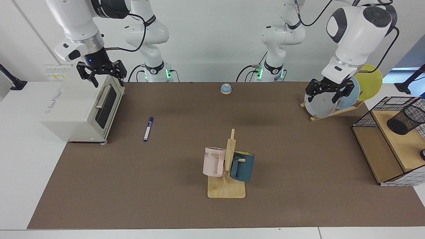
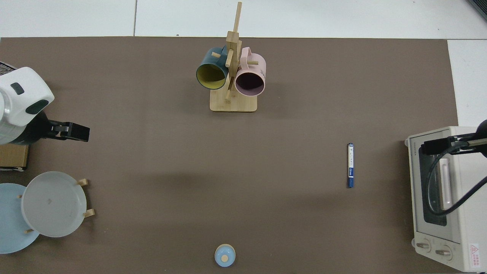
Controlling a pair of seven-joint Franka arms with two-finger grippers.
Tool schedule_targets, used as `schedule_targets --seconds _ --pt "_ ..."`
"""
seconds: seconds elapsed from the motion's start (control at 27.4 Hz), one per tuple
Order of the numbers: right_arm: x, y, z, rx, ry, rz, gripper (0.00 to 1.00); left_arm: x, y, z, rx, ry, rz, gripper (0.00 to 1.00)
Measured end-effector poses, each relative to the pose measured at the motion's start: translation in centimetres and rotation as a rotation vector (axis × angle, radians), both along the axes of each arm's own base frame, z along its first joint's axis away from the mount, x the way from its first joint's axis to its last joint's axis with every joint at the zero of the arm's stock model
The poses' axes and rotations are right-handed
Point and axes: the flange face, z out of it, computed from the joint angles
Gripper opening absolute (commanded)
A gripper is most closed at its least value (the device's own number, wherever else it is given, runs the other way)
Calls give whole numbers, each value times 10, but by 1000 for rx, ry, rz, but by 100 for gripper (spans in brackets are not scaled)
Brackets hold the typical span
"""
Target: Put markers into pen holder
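A slim marker (image 1: 148,128) with a white barrel and dark blue cap lies flat on the brown mat, just right of the toaster oven; from above the marker (image 2: 350,165) lies alone on the mat. The black mesh pen holder (image 1: 405,120) rests tilted on the upper wooden shelf of the wire basket at the far right; it is out of the top view. My right gripper (image 1: 105,77) hangs open and empty above the oven's top edge, left of the marker. My left gripper (image 1: 323,96) hangs open and empty in front of the plates, left of the pen holder.
A cream toaster oven (image 1: 83,109) stands at the mat's left edge. A wooden mug tree (image 1: 229,186) holds a pink mug and a teal mug near the front middle. A blue bell (image 1: 226,88) sits at the back. Plates lean in a rack (image 1: 332,113) beside the wire basket (image 1: 365,116).
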Motion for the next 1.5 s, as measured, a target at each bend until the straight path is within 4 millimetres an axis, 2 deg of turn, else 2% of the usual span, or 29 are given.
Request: schedule_targets --seconds 0.58,0.91,1.06,1.17,1.5 --pt "0 0 -1 1 1 0 100 0 0 0 0 1 0 100" --pt "1 12 -10 1 5 17 100 0 0 -1 0 1 0 100" --pt "6 16 -29 1 -12 20 100 0 0 0 0 1 0 100" --pt "10 22 -52 0 -13 31 100 0 0 -1 0 1 0 100" --pt "43 57 -154 -7 -8 10 100 -1 0 0 0 1 0 100"
